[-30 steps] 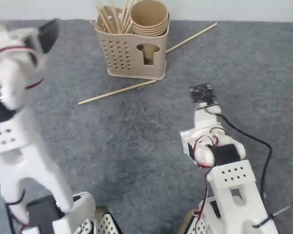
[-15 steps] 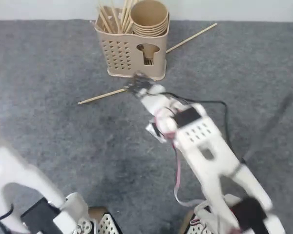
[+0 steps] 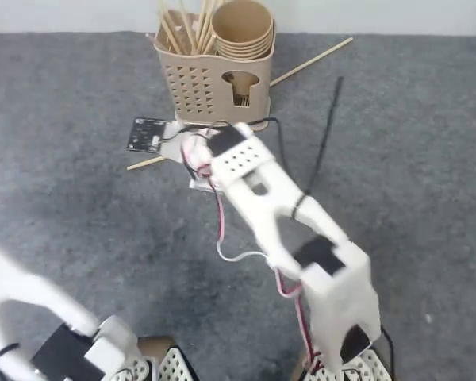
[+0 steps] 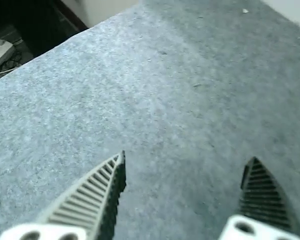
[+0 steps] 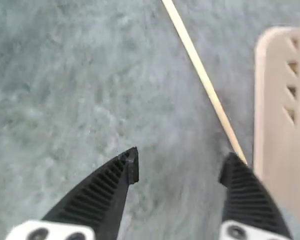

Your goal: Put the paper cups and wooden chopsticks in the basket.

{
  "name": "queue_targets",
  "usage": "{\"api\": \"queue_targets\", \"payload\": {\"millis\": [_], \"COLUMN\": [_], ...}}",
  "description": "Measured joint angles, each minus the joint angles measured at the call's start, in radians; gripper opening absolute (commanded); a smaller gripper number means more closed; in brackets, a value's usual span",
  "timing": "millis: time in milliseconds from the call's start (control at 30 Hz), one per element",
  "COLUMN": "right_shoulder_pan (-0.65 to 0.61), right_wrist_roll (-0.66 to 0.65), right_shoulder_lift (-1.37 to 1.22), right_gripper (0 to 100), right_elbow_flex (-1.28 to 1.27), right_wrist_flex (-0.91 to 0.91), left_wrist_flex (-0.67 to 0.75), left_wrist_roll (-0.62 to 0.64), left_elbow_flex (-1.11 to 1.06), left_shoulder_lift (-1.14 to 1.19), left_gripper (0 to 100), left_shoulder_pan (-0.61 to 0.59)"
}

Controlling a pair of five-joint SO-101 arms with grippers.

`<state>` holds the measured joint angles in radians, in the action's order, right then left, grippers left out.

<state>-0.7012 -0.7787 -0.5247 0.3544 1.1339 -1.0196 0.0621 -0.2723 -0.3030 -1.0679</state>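
The right hand [image 5: 182, 155] hangs released, fingers spread wide, low over the grey surface [image 3: 397, 159] just in front of the basket [image 3: 214, 87]. A loose wooden chopstick [image 5: 205, 80] lies flat on the surface there, running past the tip of one finger; whether it touches that finger cannot be told. The basket's perforated beige wall stands just beside the same finger. Seen from above, the right arm [image 3: 254, 182] stretches across the middle of the surface to the basket's front. Inside the basket sit a stack of paper cups [image 3: 242, 24] and a bundle of upright chopsticks [image 3: 182, 28]. A second loose chopstick [image 3: 311, 61] lies to the right of the basket, angled away from it. The left hand [image 4: 186, 157] is likewise released, fingers parted above bare grey surface, well apart from the basket.
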Motion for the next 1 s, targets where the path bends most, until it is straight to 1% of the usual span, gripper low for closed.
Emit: {"api": "queue_targets", "payload": {"millis": [233,400,533,667,867,933,1000], "right_shoulder_pan": [-0.02,-0.021,-0.021,-0.021,-0.02,-0.017,-0.017], "right_wrist_roll": [-0.063,-0.066,-0.069,-0.074,-0.075,-0.075,-0.08], "right_shoulder_lift": [-0.333,-0.574,-0.741,-0.818,-0.853,-0.865,-0.872], "right_gripper": [31.8,31.8,31.8,31.8,30.6,24.7,15.8], "right_elbow_flex": [0.482,0.819,1.007,1.091,1.105,1.106,1.105], "right_wrist_flex": [0.141,0.17,0.17,0.173,0.138,0.117,0.095], "left_wrist_flex": [0.146,0.275,0.319,0.358,0.427,0.445,0.457], "left_wrist_roll": [0.0,0.0,0.0,0.0,0.0,0.0,0.0], "left_elbow_flex": [-0.137,-0.226,-0.269,-0.345,-0.431,-0.448,-0.46], "left_shoulder_lift": [0.0,0.0,0.0,0.0,0.0,0.0,0.0], "left_gripper": [35,35,35,35,35,35,35], "left_shoulder_pan": [-0.101,-0.176,-0.226,-0.232,-0.232,-0.235,-0.236]}}
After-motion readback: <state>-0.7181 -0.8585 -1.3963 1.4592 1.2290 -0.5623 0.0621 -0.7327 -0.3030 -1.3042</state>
